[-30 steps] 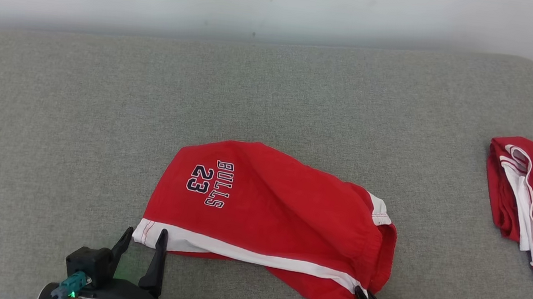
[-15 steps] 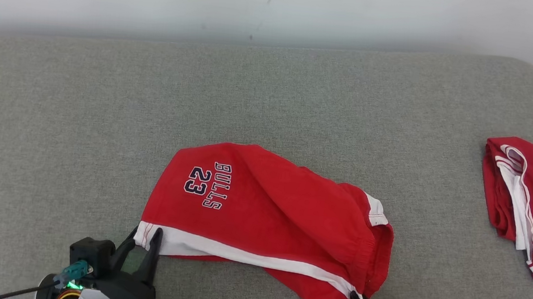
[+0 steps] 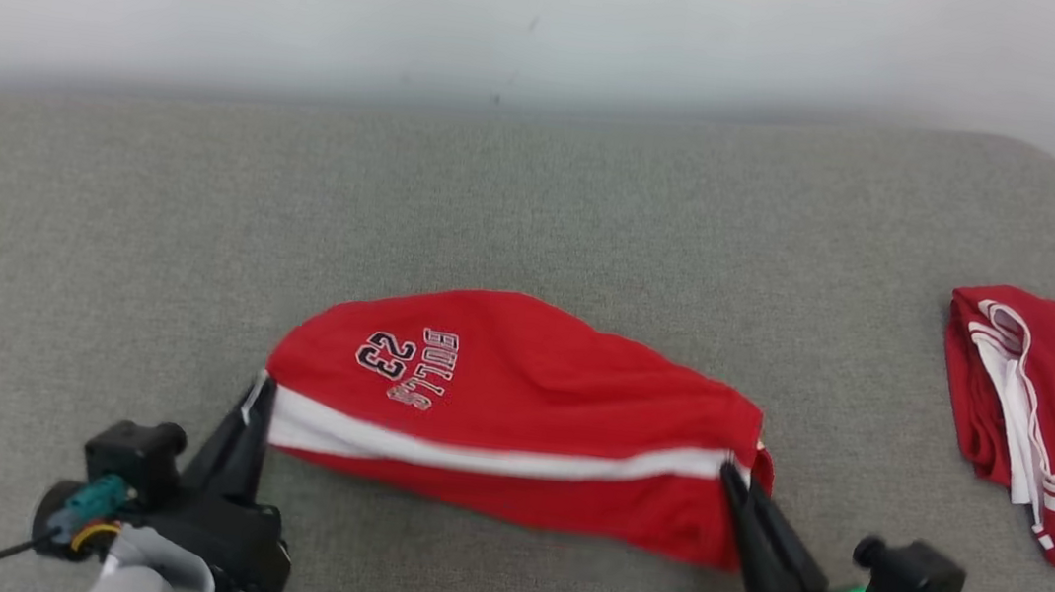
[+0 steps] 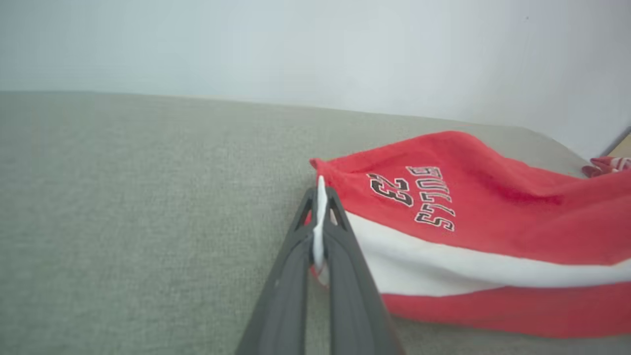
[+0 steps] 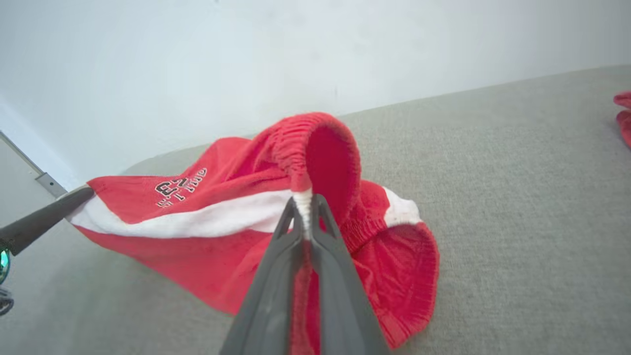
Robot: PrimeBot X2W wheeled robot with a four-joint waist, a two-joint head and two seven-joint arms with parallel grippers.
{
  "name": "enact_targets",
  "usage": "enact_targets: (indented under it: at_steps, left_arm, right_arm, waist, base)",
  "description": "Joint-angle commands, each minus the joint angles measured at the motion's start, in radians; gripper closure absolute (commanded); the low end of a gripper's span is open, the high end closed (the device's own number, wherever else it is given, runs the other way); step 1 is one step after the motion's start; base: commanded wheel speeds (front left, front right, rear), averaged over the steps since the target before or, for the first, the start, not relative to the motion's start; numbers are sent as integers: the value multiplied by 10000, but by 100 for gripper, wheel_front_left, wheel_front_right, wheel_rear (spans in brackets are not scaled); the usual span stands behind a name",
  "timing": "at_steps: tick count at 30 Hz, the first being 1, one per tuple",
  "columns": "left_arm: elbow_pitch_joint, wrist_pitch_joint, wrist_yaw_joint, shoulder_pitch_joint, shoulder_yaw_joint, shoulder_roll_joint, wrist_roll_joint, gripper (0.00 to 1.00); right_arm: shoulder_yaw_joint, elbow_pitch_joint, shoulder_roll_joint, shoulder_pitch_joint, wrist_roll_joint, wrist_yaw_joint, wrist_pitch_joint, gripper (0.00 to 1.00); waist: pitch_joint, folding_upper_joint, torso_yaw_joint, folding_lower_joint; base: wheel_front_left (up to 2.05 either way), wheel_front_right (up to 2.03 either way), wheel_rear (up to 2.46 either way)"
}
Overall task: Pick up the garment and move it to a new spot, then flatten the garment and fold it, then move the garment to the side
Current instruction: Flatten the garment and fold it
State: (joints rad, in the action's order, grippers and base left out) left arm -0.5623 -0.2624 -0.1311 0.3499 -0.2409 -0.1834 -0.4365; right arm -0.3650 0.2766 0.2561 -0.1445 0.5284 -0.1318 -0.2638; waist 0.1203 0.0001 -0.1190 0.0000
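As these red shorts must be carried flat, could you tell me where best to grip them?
Grip the shorts at both ends of the white stripe: hem corner from the left, elastic waistband from the right. Its straight edge pulls taut.

Red garment (image 3: 518,374), white stripe; grey surface (image 3: 147,233); dark grippers

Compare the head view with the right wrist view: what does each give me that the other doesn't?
Head view: the shorts stretched between left gripper and right gripper, and most of the folded red garment far right. Right wrist view: the elastic waistband looping open above the shut jaws. Both: grey cushion, white stripe, printed number.
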Motion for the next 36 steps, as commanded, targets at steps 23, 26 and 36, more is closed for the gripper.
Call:
enact_targets:
  at_steps: [23,26,36]
  left_arm:
    - [3580,2948,457,3747,508,-2743,-15,100]
    - [3492,3215,576,4191,335,-2638,141,100]
    - [1536,2163,1045,7718,-418,-2070,1661,100]
  right_arm:
    - [-491,-1989,1955,-5168,2609,30,1070,100]
    - [-651,-1753,2010,-5847,2749,28,1403,100]
    - [-1362,691,2025,-10181,1592,28,937,100]
  waist:
    - [-1015,-1,591,0]
    - [-147,-1,645,0]
    - [3268,-1,744,0]
  base:
    - [0,0,0]
    - [0,0,0]
    - [0,0,0]
